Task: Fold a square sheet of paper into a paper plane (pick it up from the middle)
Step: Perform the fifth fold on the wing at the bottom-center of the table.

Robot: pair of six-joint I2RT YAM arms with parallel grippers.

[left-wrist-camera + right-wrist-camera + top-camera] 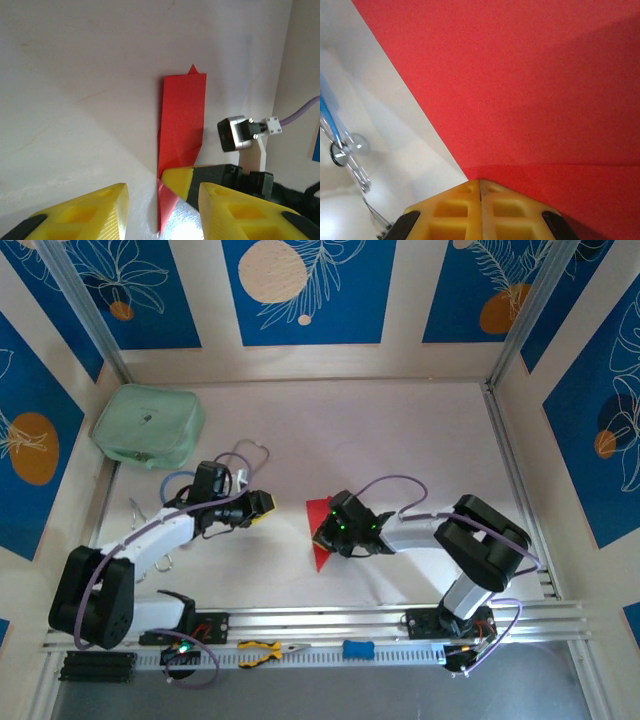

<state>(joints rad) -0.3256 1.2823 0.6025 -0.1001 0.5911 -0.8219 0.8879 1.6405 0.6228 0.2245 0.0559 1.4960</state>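
A pale, off-white table sits inside a booth whose walls carry blue panels printed with white leaves and orange discs. Near the table's middle lies the bright red sheet of paper. It is already creased into a long, narrow strip, tapering to a point at the end nearest the arms and showing a small triangular tip at the far end. The right gripper has its jaws closed flat against each other. Its yellow tips press down on the paper at a crease, with no paper visibly caught between them. The left gripper hovers just beside the paper on its left, jaws partly open and holding nothing. I judge the folding to be well under way. The lengthwise folds are in, yet the shape lies flat on the table and reads as a strip rather than a finished dart. Wing folds and the final opening-out appear to be left. The one container is a mint-green fabric pouch in the far left corner, well apart from the paper and both grippers. It looks closed, and I cannot tell what it holds.
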